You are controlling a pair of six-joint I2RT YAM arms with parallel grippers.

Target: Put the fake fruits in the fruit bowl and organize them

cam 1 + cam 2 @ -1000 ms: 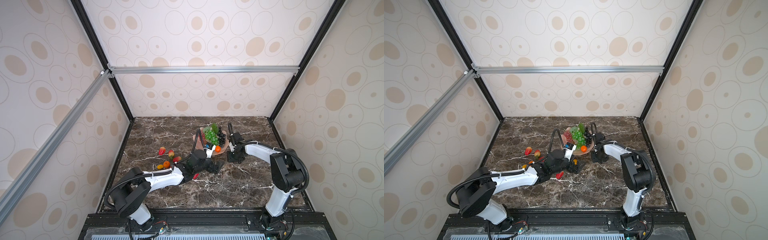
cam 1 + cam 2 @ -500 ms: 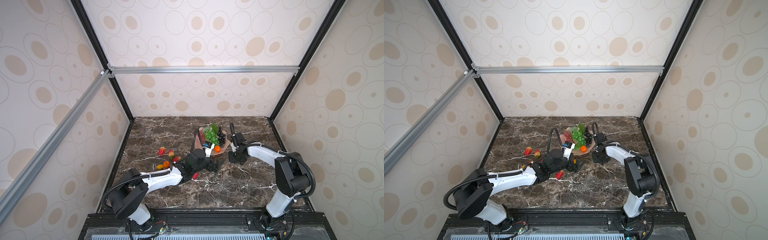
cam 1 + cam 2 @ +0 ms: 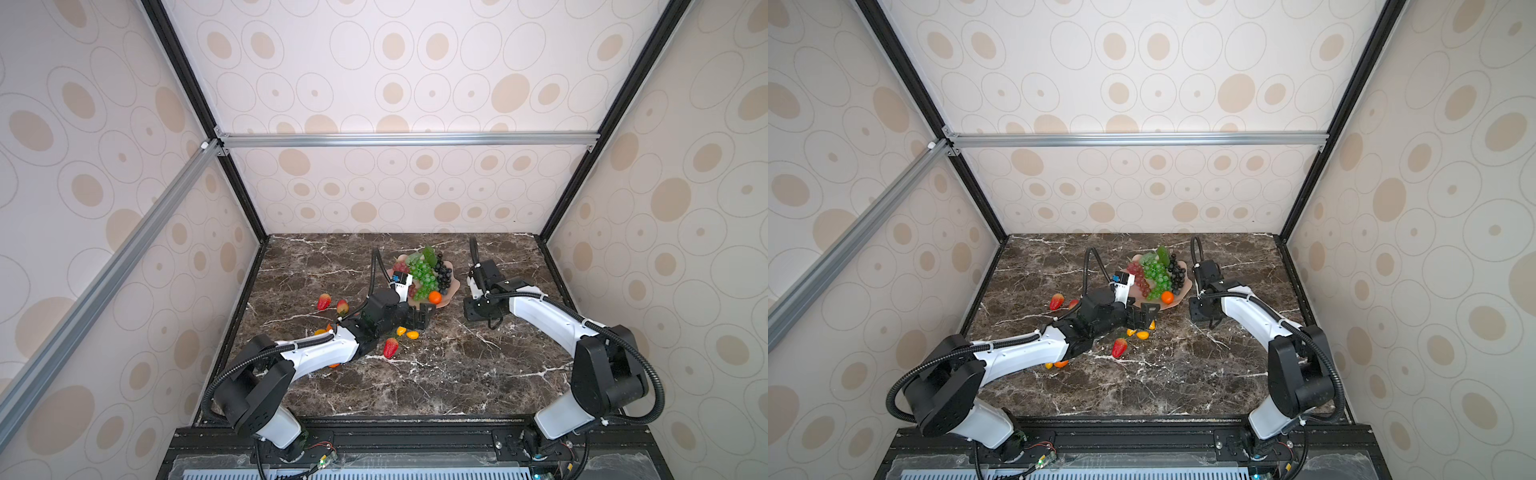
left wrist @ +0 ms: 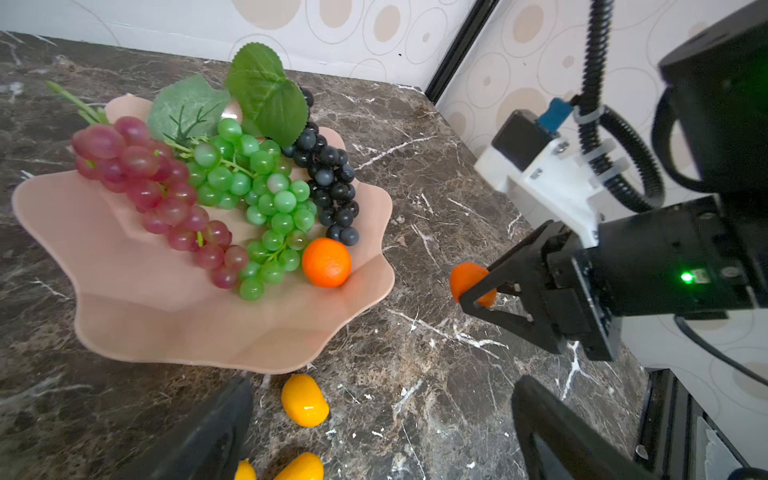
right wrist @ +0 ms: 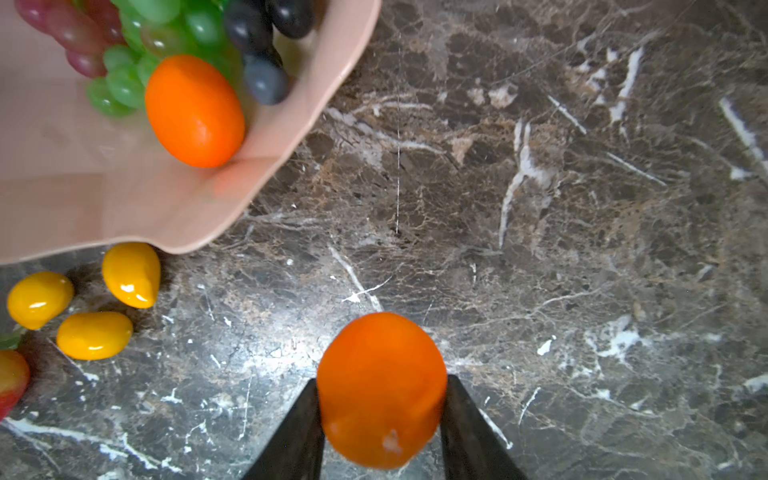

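The right gripper has a tangerine pinched between its jaws, beside the fruit bowl and still outside its rim. To do this well, I'd carry it over the wavy edge and let go low, by the other tangerine, so it settles rather than rolls. The left gripper stands wide open and empty near the yellow ovals.

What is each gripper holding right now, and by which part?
Right gripper pinches a tangerine across its opposite sides; left gripper is open and empty.
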